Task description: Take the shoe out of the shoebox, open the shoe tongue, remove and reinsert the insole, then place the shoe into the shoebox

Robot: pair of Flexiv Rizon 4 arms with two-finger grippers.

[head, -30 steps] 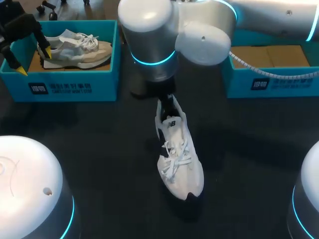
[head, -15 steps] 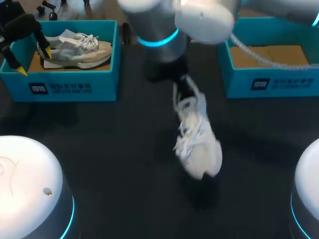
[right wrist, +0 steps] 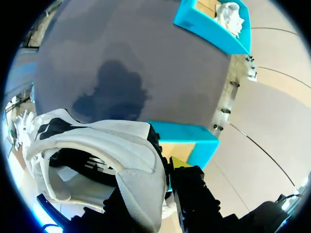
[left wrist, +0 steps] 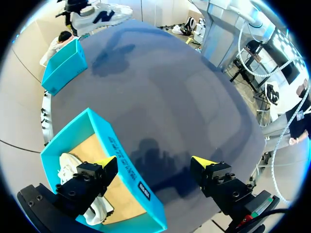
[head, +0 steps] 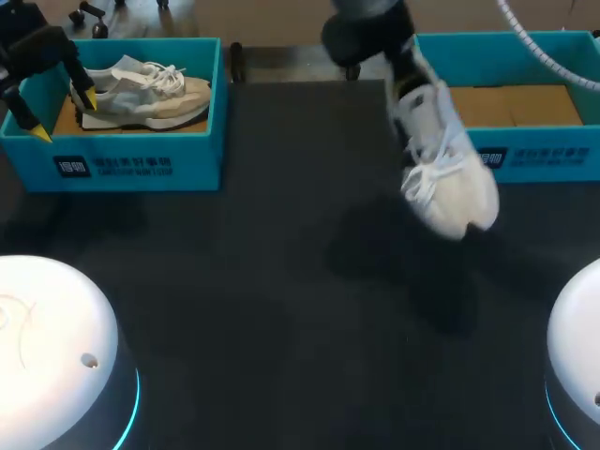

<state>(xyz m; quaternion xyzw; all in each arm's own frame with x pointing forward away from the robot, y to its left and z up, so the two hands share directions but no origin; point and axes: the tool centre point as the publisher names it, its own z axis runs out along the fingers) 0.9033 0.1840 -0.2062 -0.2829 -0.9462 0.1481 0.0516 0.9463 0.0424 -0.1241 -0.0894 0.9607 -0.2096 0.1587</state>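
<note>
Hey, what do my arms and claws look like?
The left arm and right arm are glossy white rounded shells with glowing cyan rings. The left claw and right claw are black, blocky, yellow-tipped. A white coiled cable follows the right arm.

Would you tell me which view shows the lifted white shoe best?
The head view: the whole white shoe shows from above, laces and toe. The right wrist view shows only its heel opening up close; the left wrist view shows it small and far off.

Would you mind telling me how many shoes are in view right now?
2. The white shoe hangs from the right gripper, near the right shoebox; the grey and beige shoe lies in the left shoebox.
</note>
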